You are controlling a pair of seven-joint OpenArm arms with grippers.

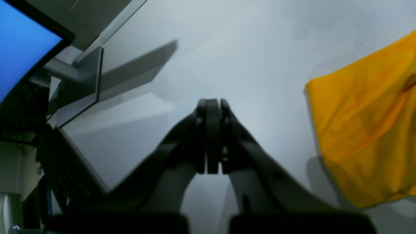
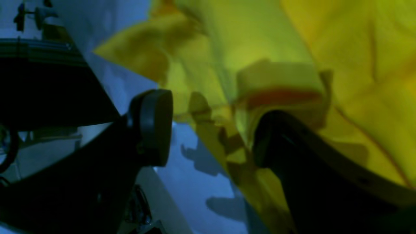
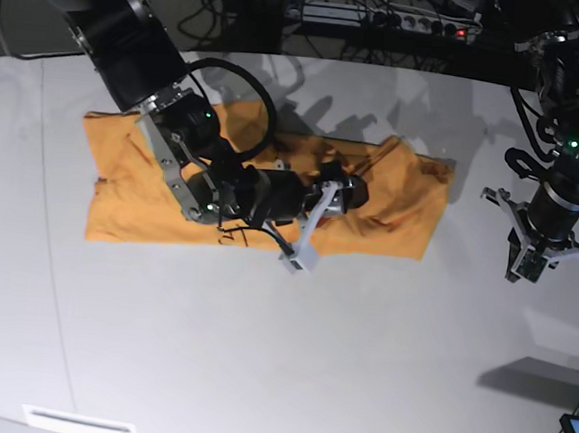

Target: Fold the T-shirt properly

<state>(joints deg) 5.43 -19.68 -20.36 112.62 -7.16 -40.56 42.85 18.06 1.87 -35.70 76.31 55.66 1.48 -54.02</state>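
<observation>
The T-shirt [image 3: 150,201] lies spread on the white tabletop [image 3: 259,355], its long axis running across the base view, partly flat and partly bunched toward the middle and the end nearest the left arm. The right claw [image 3: 314,228] is over the far edge of the cloth, about the middle of its length; its jaws stand apart, and in the right wrist view one finger [image 2: 152,126] shows over bare tabletop while the other sits under or against a raised fold of the fabric, so the hem lies between them but is not yet pinched. The left claw [image 3: 535,258] hangs well apart from the shirt, off its far end, with its jaws pressed together and holding nothing; in the left wrist view the orange cloth lies off to one side of it. The right arm is clearly the nearer one, and the coming move seems to turn on closing on the raised fold by that far edge and carrying it across the shirt's short axis.
</observation>
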